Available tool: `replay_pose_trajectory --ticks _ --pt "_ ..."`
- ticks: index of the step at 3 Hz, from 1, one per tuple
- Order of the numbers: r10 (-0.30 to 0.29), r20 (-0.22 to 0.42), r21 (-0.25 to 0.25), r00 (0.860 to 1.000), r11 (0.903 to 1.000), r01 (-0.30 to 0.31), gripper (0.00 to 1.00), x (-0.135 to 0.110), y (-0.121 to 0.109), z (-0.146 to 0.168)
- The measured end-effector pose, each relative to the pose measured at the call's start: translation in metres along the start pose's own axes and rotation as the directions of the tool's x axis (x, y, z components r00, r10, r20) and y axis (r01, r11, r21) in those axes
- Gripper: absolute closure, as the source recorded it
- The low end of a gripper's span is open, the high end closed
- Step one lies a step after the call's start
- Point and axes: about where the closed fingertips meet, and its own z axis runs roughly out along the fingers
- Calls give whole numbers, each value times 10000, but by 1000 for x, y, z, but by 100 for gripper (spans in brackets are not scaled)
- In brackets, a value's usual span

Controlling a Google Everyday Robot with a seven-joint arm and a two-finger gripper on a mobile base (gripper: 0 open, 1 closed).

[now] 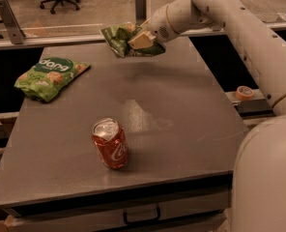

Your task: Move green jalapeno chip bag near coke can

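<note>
My gripper (139,39) is shut on the green jalapeno chip bag (120,38), an olive-green crinkly bag with pale stripes, and holds it in the air over the far middle of the grey table (191,110). The bag hangs crumpled to the left of the fingers. The coke can (110,143), red with white script and a silver top, stands upright near the table's front edge, well in front of and slightly left of the held bag.
A brighter green bag (49,77) with a dark round logo lies at the table's far left. A roll of tape (244,92) sits on a ledge to the right. My white arm (239,37) reaches in from the right. A post (140,6) stands behind the table.
</note>
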Motion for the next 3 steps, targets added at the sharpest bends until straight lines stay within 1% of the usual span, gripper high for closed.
replay_pose_trajectory --ticks 1,2,3 --pt "-552 222 -935 9982 9940 571 100 -7 23 5" --pt "-1247 654 -2194 9900 9661 1362 100 -6 52 -12" --pt "-1725 1253 -3426 9770 9167 2058 100 -2 80 -32"
